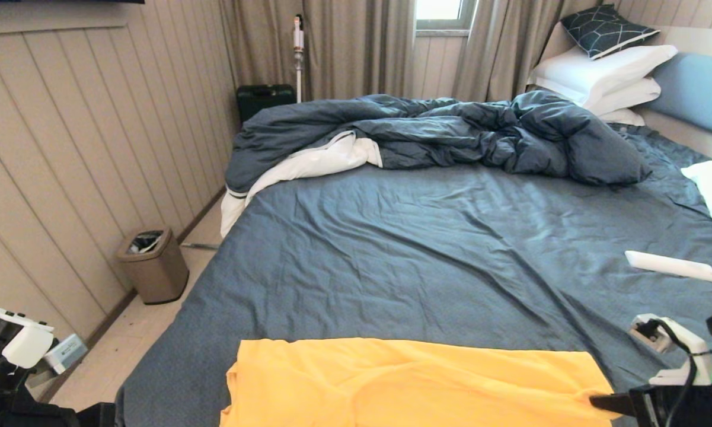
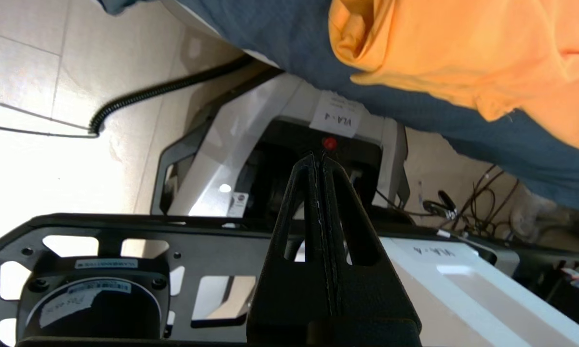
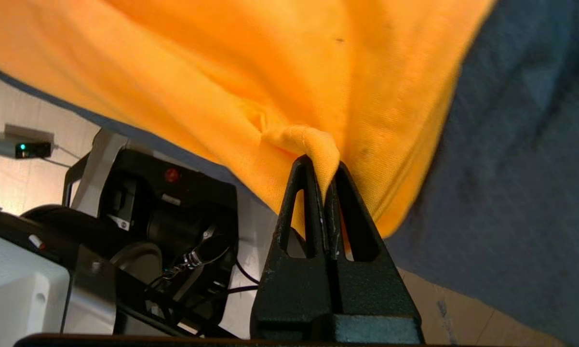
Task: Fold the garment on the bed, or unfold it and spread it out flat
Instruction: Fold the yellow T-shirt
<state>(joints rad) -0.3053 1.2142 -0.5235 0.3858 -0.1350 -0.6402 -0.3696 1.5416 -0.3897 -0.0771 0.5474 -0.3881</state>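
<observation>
A fold of the garment (image 3: 279,72) is pinched between the pressed-together jaws of the right gripper (image 3: 324,166), the yellow cloth being bunched into a small peak right at the tips. In the head view this gripper (image 1: 599,402) is seen at the near right corner of the garment (image 1: 415,382), by the near edge of the bed (image 1: 450,237). The cloth is pulled into soft creases that run away from the pinched spot.

The left gripper (image 2: 321,161) is held off the bed's near edge, its jaws pressed flat together with nothing between them; it is pointed at the robot's own base, and the garment's near left part (image 2: 463,53) is seen well apart from it, draped on the slate-blue sheet.

The garment is laid across the near part of the bed, plain yellow side up, its far edge roughly straight. Beyond it the sheet is left bare and wrinkled. A rumpled dark-blue duvet (image 1: 450,133) with white lining is heaped along the far side, and white pillows (image 1: 604,77) are stacked against the headboard at the far right. A white flat object (image 1: 670,265) is lying on the sheet to the right
</observation>
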